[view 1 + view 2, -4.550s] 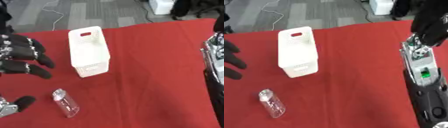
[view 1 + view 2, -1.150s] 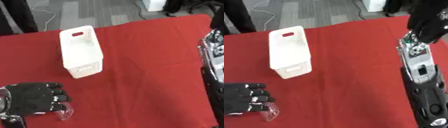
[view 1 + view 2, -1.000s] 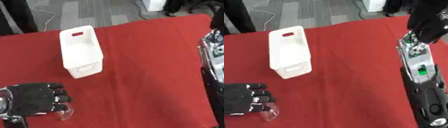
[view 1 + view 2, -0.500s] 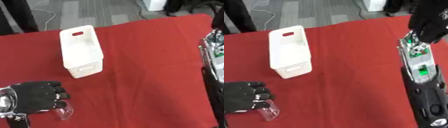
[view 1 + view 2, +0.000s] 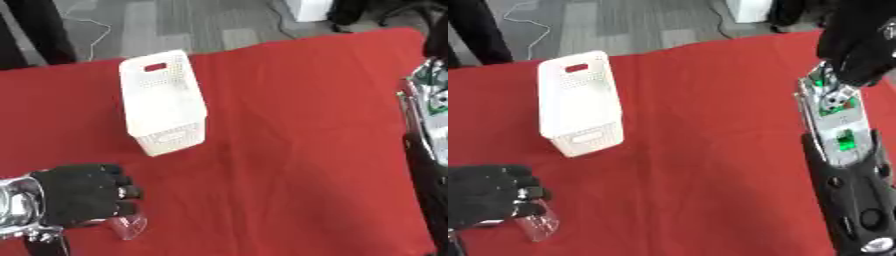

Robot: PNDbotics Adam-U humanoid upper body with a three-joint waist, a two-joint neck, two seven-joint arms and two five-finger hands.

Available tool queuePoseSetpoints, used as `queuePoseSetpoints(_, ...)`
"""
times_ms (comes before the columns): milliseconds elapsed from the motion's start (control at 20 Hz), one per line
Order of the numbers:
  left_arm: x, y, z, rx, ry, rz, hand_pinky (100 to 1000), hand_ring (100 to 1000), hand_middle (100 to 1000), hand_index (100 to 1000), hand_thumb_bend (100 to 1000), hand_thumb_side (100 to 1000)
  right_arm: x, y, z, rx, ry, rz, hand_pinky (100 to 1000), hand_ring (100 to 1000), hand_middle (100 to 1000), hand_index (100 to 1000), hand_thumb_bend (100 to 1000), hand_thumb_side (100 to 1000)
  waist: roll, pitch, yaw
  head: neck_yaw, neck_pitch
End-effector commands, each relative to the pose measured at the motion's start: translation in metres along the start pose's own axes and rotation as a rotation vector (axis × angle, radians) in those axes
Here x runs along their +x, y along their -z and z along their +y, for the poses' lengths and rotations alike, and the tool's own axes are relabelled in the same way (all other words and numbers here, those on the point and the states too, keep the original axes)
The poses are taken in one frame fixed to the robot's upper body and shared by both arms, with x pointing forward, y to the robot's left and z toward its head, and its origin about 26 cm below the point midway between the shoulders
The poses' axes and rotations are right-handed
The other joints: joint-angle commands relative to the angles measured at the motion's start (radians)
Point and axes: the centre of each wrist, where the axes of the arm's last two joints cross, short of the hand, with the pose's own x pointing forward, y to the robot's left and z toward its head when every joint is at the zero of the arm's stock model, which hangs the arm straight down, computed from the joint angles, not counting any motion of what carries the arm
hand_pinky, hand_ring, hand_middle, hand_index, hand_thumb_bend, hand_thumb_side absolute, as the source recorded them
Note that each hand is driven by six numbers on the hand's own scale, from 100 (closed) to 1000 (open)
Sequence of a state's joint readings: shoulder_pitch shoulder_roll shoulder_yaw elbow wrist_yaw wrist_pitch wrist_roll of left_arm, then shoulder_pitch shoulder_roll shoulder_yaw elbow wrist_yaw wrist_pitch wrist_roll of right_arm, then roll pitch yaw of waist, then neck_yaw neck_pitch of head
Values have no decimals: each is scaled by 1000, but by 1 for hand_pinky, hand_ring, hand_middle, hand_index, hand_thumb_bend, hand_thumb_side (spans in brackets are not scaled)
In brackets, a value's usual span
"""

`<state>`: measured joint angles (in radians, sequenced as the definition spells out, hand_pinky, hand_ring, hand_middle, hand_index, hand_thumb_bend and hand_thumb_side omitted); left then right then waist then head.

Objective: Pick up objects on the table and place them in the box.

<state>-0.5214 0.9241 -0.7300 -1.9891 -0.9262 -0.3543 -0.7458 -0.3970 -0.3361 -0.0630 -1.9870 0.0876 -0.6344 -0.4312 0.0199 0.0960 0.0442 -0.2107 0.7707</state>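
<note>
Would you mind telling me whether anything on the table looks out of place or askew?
Nothing looks spilled or damaged. The white box sits askew to the table's edges on the red cloth. The left hand is curled over a clear bottle lying on the cloth near the front edge.

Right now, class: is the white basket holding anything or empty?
Empty: the white basket shows its bare inside, its opening facing up toward both eye views.
</note>
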Motion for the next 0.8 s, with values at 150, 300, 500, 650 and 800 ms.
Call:
queuePoseSetpoints(150, 1, -2, 0, -160, 91, -85, 855, 868, 864, 873, 617, 508, 2, 9, 2, -1, 11, -35, 351, 337, 335, 486, 100, 1000, -1, -9, -2, 11, -1)
queuePoseSetpoints(300, 1, -3, 0, -165, 97, -83, 869, 882, 867, 875, 619, 476, 2, 9, 2, -1, 11, -35, 351, 337, 335, 485, 100, 1000, -1, -9, -2, 12, -1)
queuePoseSetpoints(500, -3, -7, 0, -154, 118, -83, 843, 867, 867, 883, 554, 406, 2, 9, 1, -1, 7, -34, 350, 336, 334, 485, 100, 1000, -2, -8, 1, 16, -1)
queuePoseSetpoints(650, -8, -12, 0, -152, 123, -49, 843, 866, 866, 882, 521, 368, 2, 9, 1, -1, 5, -34, 350, 336, 334, 485, 100, 1000, -3, -7, 3, 17, -1)
queuePoseSetpoints(800, -10, -14, -1, -157, 120, -14, 839, 863, 860, 878, 512, 366, 2, 8, 0, -1, 4, -34, 350, 336, 334, 485, 100, 1000, -4, -7, 5, 20, -1)
